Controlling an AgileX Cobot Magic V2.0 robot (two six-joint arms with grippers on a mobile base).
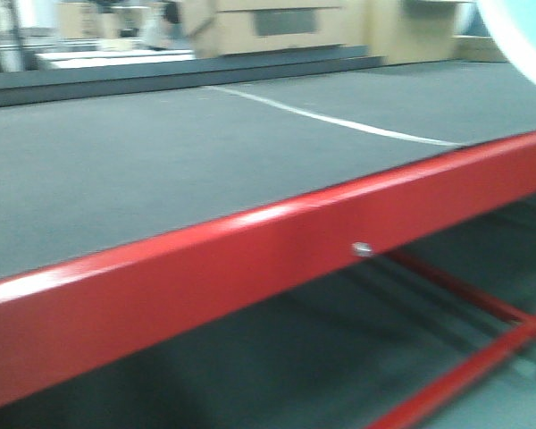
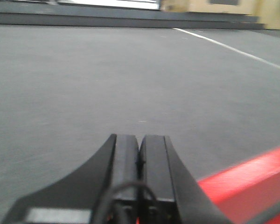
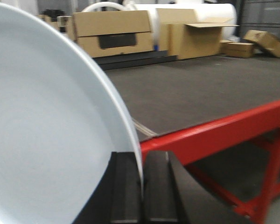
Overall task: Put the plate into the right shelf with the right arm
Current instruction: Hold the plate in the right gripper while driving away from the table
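Observation:
The white plate (image 3: pixel 46 140) fills the left half of the right wrist view, held on edge. My right gripper (image 3: pixel 141 156) is shut on the plate's rim, one black finger on each side. A curved slice of the plate (image 1: pixel 523 40) also shows at the top right corner of the front view. My left gripper (image 2: pixel 139 140) is shut with nothing between its fingers, low over the dark table top (image 2: pixel 107 79). The right shelf is out of view.
A red-framed table (image 1: pixel 277 241) with a dark top crosses the front view, with red braces (image 1: pixel 469 295) underneath. A white line (image 1: pixel 339 121) runs across its top. Cardboard boxes (image 3: pixel 116 32) and a white roll (image 3: pixel 186 9) stand beyond the table.

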